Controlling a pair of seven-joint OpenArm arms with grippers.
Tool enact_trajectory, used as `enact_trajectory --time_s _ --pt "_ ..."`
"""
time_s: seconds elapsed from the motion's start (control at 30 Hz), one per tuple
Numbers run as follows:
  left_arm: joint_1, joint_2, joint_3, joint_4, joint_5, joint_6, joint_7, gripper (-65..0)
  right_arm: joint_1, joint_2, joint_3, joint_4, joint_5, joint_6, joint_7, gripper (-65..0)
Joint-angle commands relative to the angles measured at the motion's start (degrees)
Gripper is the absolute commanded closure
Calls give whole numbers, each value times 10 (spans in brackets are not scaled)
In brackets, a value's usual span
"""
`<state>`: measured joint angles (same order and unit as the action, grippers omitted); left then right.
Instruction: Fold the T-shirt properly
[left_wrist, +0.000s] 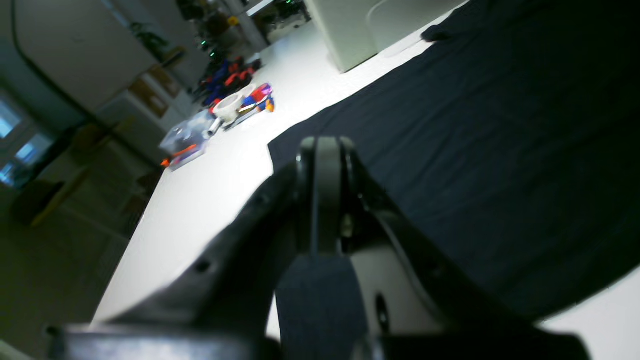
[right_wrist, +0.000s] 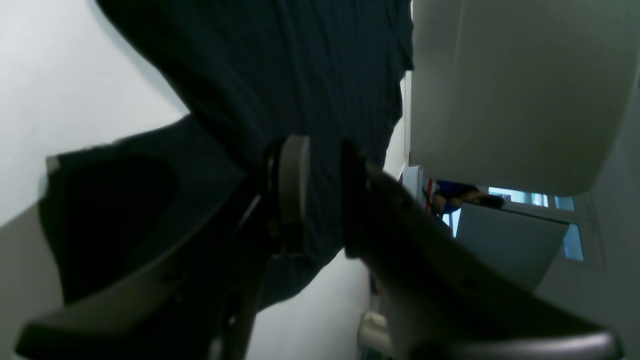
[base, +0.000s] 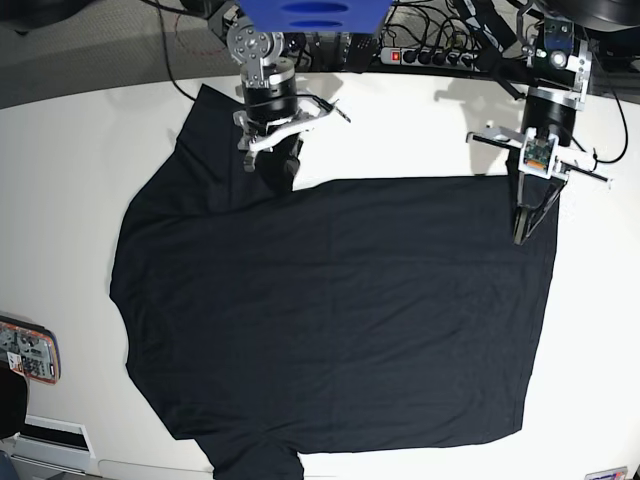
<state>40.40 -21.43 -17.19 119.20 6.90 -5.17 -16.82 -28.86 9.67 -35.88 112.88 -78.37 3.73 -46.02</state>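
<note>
The black T-shirt (base: 330, 310) lies spread flat over most of the white table (base: 420, 130), with one sleeve (base: 205, 140) reaching toward the back left. My left gripper (base: 520, 235) is held high above the shirt near its back right corner. In the left wrist view the left gripper (left_wrist: 325, 147) has its jaws pressed together, with nothing between the fingers. My right gripper (base: 285, 172) stands at the shirt's back edge by the sleeve. In the right wrist view the right gripper (right_wrist: 325, 150) shows a narrow gap between its fingers, and the shirt (right_wrist: 300, 60) lies behind it.
A power strip (base: 400, 55) and cables run along the back edge. A small colourful object (base: 25, 350) sits at the table's left edge. The left wrist view shows a tape roll (left_wrist: 227, 107), a clear box (left_wrist: 185, 142) and a pale cabinet (left_wrist: 350, 30) far off.
</note>
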Motion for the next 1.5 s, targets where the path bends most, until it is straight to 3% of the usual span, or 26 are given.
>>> enact_trajectory --time_s 0.0,0.1,0.23,0.33,0.5,0.7,0.87,1.07,1.37,1.47 --pt "3 -5 -5 5 -3 5 -13 0 -20 -22 -24 7 3 -3 10 -113" --pt "2 -5 -5 -6 -3 5 -14 0 -8 -22 1 7 45 -3 12 -113" --pt "1 -5 -4 -6 -3 5 -14 0 19 -22 88 7 178 -3 19 -111" --pt "1 -5 -4 -6 -3 5 -14 0 26 -22 149 7 241 -3 68 -111" --pt "0 -5 -4 -6 -3 5 -13 0 24 -23 223 7 295 1 132 -112" --pt "0 -4 -4 -6 -1 5 -10 0 -5 -13 277 7 432 86 200 -113" --pt "-1 -4 -2 -6 0 5 -10 0 -47 13 309 7 437 90 269 -113" --pt "-1 -3 -1 -7 1 5 -9 0 -102 43 326 7 438 90 301 -113" --pt "-1 -3 -4 -18 1 5 -9 0 -126 46 326 7 438 90 306 -113" --pt "-1 -3 -3 -18 1 5 -9 -59 -126 46 326 7 435 91 284 -114"
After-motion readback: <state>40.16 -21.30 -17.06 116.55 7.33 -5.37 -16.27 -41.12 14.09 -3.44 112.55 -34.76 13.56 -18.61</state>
